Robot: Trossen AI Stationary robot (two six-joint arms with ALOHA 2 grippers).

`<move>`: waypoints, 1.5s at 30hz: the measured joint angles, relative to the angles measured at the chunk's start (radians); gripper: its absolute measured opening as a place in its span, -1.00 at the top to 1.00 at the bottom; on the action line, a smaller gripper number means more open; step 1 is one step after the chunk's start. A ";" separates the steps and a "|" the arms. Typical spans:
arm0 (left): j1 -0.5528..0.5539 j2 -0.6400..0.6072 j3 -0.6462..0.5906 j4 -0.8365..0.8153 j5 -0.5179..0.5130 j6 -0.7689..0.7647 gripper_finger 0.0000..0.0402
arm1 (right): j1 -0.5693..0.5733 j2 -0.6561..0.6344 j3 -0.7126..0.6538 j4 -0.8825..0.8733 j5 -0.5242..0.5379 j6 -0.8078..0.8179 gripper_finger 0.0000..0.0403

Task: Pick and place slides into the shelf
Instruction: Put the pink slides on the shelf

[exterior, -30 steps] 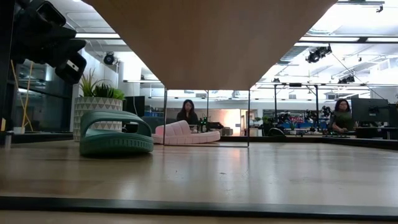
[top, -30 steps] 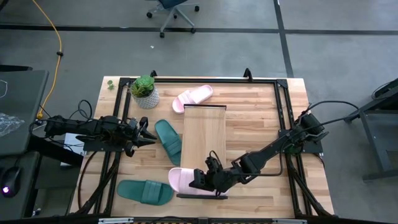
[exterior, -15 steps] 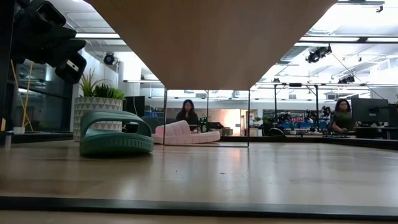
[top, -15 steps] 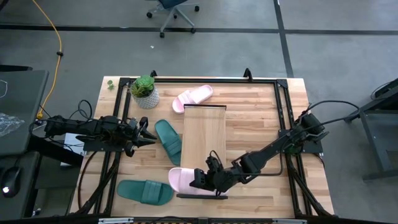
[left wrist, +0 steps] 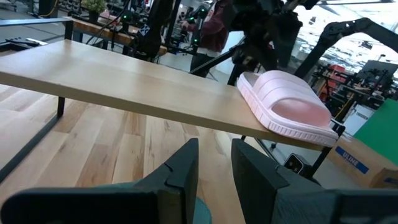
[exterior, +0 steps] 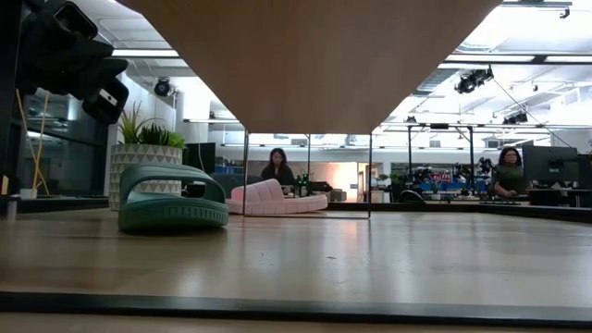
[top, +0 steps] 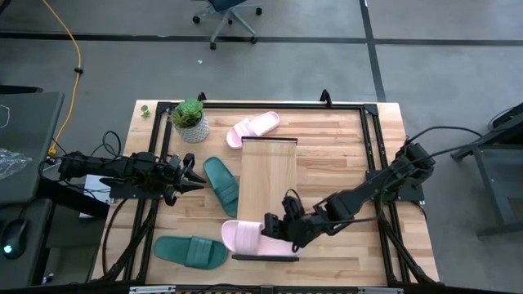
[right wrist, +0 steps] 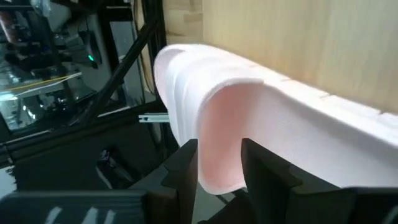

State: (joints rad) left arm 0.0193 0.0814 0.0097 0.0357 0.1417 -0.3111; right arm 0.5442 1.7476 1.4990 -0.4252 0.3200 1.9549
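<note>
Currently, one pale pink rubber slide sandal (top: 243,237) is laid on the long light-wood shelf board (top: 268,175), its edge released by the right gripper (top: 275,228). Judged light, soft and flexible; best gripped at the sole edge or ribbed strap. Left gripper (top: 196,181) is parked beside a dark teal sandal (top: 221,184), fingers narrowly parted, empty.

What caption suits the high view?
Right tool leaves a pink slide on the shelf end; left tool waits.

Blue label (left wrist: 350,160), white letters "ULINE", on cardboard box (left wrist: 364,169) beyond table.
</note>
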 joint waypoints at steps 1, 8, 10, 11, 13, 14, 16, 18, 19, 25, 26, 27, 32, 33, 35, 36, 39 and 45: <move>0.000 0.000 0.000 -0.001 0.000 0.000 0.58 | 0.000 -0.007 0.000 -0.014 0.007 -0.004 0.43; 0.000 0.000 0.000 -0.001 0.000 0.000 0.58 | -0.012 -0.058 0.000 -0.127 0.077 -0.067 0.43; 0.000 0.000 0.000 0.000 0.000 0.000 0.58 | -0.018 -0.075 0.000 -0.164 0.115 -0.095 0.43; 0.000 0.000 0.000 -0.001 0.000 0.000 0.58 | -0.022 -0.082 0.000 -0.181 0.136 -0.111 0.43; 0.000 0.000 0.000 -0.001 0.000 0.000 0.58 | -0.029 -0.093 0.000 -0.215 0.167 -0.142 0.43; 0.000 0.000 0.000 -0.001 -0.001 0.000 0.58 | -0.033 -0.098 0.000 -0.230 0.181 -0.159 0.43; 0.000 0.000 0.000 -0.001 -0.002 0.000 0.58 | -0.041 -0.108 0.000 -0.262 0.197 -0.188 0.43; 0.000 0.000 0.000 -0.001 -0.004 0.000 0.58 | -0.049 -0.118 0.000 -0.293 0.202 -0.213 0.43; 0.000 0.000 0.000 -0.001 -0.005 0.000 0.58 | -0.054 -0.121 0.000 -0.309 0.203 -0.228 0.43; 0.000 0.000 0.000 0.000 -0.047 0.000 0.57 | -0.081 -0.155 0.000 -0.349 0.205 -0.320 0.43; 0.000 0.000 0.000 0.000 -0.056 0.000 0.57 | -0.086 -0.162 0.000 -0.349 0.208 -0.340 0.43; 0.000 0.000 0.000 0.000 -0.064 0.000 0.57 | -0.088 -0.170 0.000 -0.350 0.214 -0.360 0.43; 0.000 0.000 0.000 0.002 -0.113 -0.010 0.57 | -0.103 -0.221 0.000 -0.354 0.273 -0.500 0.43; 0.000 0.000 0.000 0.001 -0.119 -0.013 0.57 | -0.109 -0.234 0.000 -0.358 0.276 -0.532 0.43; 0.000 0.000 0.000 0.001 -0.134 -0.034 0.57 | -0.122 -0.264 0.000 -0.372 0.274 -0.595 0.43; 0.000 0.000 0.000 0.001 -0.141 -0.039 0.57 | -0.129 -0.278 0.000 -0.383 0.272 -0.624 0.43; 0.000 0.000 0.000 0.000 -0.172 -0.071 0.57 | -0.154 -0.325 0.001 -0.415 0.272 -0.697 0.43; 0.000 0.000 0.000 0.000 -0.265 -0.148 0.57 | -0.246 -0.433 0.001 -0.483 0.253 -0.888 0.43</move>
State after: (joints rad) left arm 0.0193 0.0813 0.0097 0.0354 -0.1237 -0.4595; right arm 0.2977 1.3147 1.4998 -0.9086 0.5733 1.0666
